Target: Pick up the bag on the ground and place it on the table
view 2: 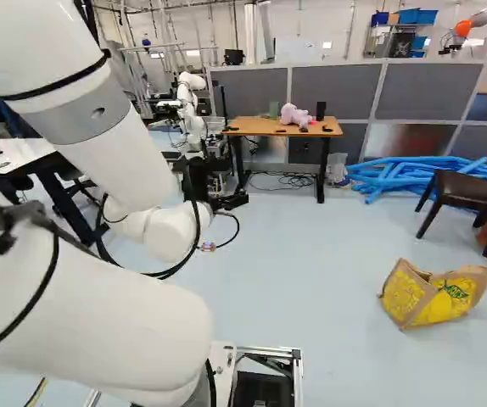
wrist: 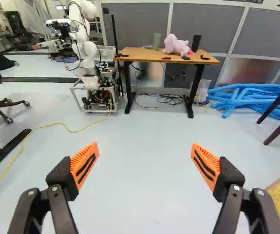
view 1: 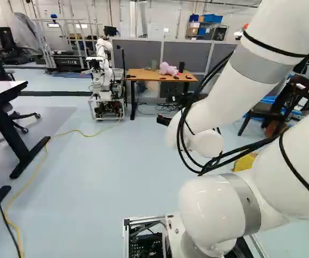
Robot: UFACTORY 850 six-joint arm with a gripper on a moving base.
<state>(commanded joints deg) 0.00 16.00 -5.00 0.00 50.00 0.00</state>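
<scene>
"Bag [view 2: 447,305]?"
"Tan, printed in yellow, one patch of green."
"Table [wrist: 140,53]?"
"Top, orange-brown; legs [wrist: 128,87], black."
"Gripper [view 2: 231,202]?"
"Black; pads [wrist: 90,157] orange, striped with black slots."
"Arm [view 1: 224,102]?"
"White, grey-banded, with black straps."
"Toy [wrist: 176,45]?"
"Pink."
"Tubes [wrist: 242,98]?"
"Blue. Cord [wrist: 75,131], yellow."
"Panels [wrist: 203,29]?"
"Grey, pale frames."
"Chair [view 2: 464,188]?"
"Dark brown."
"Floor [view 2: 337,237]?"
"Pale blue-grey, plain."

**Clad in White, Tipped in Orange**

Has a smooth, rounded white arm [view 1: 224,97], ringed with grey bands [view 1: 251,64] and cinched by thin black straps [view 1: 273,48]. Carries looping black cables [view 1: 254,145]. Ends in a black gripper [view 2: 233,202] with silvery screws [wrist: 31,192] and orange pads [wrist: 83,158], ribbed and dark-slotted. Includes a silvery base frame [view 2: 269,349].
</scene>
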